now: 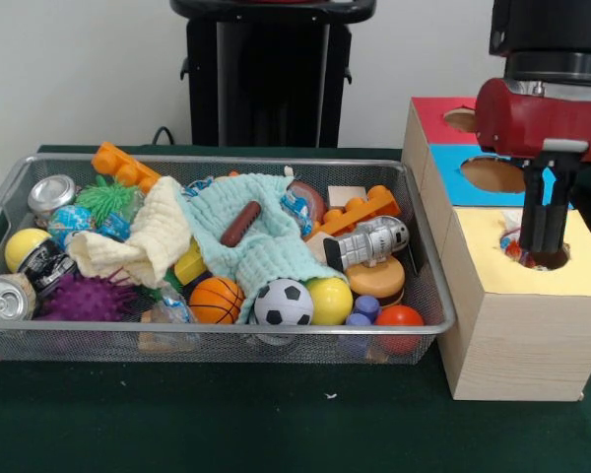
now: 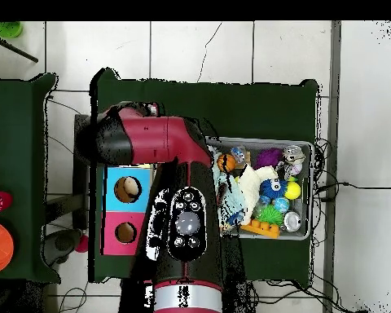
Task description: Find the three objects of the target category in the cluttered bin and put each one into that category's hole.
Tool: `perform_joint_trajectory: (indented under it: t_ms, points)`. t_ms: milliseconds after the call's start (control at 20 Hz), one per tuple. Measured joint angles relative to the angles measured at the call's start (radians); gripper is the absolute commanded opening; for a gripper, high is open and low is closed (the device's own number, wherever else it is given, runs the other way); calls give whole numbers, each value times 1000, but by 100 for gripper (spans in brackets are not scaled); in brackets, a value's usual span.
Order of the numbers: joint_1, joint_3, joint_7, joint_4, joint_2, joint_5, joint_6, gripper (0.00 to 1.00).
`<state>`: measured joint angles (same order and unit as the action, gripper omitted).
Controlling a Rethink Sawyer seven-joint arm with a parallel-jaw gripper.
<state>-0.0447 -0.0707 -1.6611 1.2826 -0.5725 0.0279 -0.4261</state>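
At the right of the front view, the gripper (image 1: 544, 258) plunges at a slant into the round dark hole (image 1: 537, 254) of the yellow-topped wooden box (image 1: 517, 305), its black body tilted. It is closed — the tips are down inside the opening. Just left of the gripper, at the hole's rim, a scrap of bright multicolour fabric (image 1: 513, 246) peeks out, touching or nearly touching it; too little shows to give it a long axis.

Over on the left, the wire mesh bin (image 1: 217, 340) stretches wide across the dark green surface (image 1: 276, 424), long axis running left to right. It is packed: a mint-green cloth (image 1: 266, 246) draped across the middle, a pale-yellow cloth (image 1: 143, 246) to its left, a soccer ball (image 1: 283, 303) at the lower edge.

From overhead, the red arm (image 2: 162, 147) covers the yellow box, leaving the blue-topped box (image 2: 127, 189) and red-topped box (image 2: 124, 232) showing.
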Motion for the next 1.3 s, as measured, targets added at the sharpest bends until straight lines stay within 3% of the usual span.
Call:
perform_joint_trajectory:
  t_ms: [350,900,1300]
  points:
    - [-5,-9,0,1,29,2,11,0]
    - [7,1,0,9,46,-3,-242,0]
    - [24,22,0,31,38,-17,-278,0]
